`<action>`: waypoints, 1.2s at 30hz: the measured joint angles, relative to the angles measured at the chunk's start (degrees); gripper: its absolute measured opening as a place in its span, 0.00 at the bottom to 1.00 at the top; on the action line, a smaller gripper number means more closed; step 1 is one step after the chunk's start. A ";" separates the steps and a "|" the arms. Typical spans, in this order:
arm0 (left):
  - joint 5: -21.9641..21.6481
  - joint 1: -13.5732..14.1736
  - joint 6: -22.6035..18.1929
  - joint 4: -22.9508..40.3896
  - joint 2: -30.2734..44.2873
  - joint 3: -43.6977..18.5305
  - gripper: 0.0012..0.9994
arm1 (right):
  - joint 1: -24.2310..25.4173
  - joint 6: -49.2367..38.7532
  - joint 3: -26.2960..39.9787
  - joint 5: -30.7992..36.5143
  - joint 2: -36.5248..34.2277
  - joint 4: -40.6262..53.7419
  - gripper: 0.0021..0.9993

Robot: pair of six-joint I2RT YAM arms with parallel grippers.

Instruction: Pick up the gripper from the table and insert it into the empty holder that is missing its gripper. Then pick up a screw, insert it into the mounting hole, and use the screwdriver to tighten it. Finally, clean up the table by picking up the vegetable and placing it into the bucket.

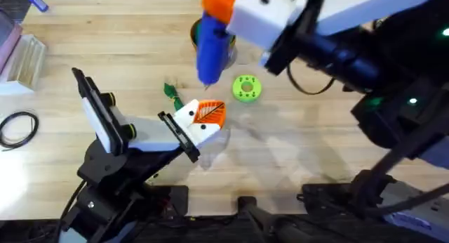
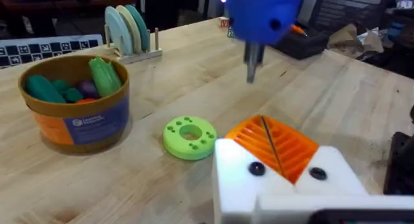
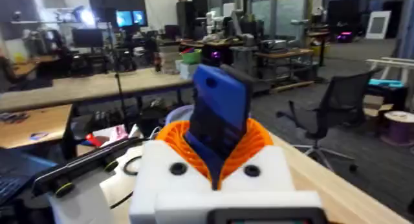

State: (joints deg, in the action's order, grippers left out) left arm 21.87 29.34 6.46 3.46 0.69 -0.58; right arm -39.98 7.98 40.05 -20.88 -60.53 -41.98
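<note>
The screwdriver (image 1: 210, 43) is clamped between the orange pads of the right gripper (image 1: 235, 11), which is raised above the table (image 1: 316, 130); in the right wrist view the blue body (image 3: 220, 117) is seen wedged tightly between the ribbed pads. The tool is held roughly upright, its metal tip (image 2: 251, 63) pointed down and suspended clear of the wood.

The left gripper (image 1: 203, 120) is seen low over the table, just below and in front of the screwdriver tip. Its white fingers are drawn together with the orange ribbed pads (image 2: 275, 143) meeting; nothing is seen gripped between them.

A bright green disc (image 1: 246, 88) is recorded just beside the left gripper, under the right arm. The vegetable (image 1: 170, 90) lies on the table close to the left gripper's tip. The bucket (image 2: 76, 104), filled with toy pieces, stands beyond the disc, partly hidden behind the screwdriver in the overhead view.
</note>
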 joint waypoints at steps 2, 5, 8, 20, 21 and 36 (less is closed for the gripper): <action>0.00 -0.02 0.00 0.00 0.00 0.00 0.01 | -1.70 -0.02 -0.03 0.02 -0.78 0.01 0.02; 0.00 -0.02 0.00 0.00 0.00 0.00 0.01 | -4.22 -0.02 -0.07 0.00 -1.47 0.44 0.02; 0.00 0.01 0.00 0.00 0.00 0.00 0.01 | -5.49 -0.02 -0.11 -0.26 -1.62 0.41 0.02; 0.00 -0.02 0.00 0.00 0.00 0.00 0.01 | -7.15 -0.05 -0.11 -0.17 -4.09 0.12 0.02; 0.00 -0.02 0.00 0.00 -0.02 0.00 0.01 | -7.15 -0.06 -0.11 -0.17 -4.09 0.11 0.02; 0.00 -0.01 0.00 0.00 0.00 0.00 0.01 | -7.15 -0.63 -0.13 0.02 -7.08 -4.02 0.02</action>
State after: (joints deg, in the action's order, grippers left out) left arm 21.87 29.32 6.46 3.46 0.69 -0.58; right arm -47.13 7.35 39.92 -20.86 -67.61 -46.00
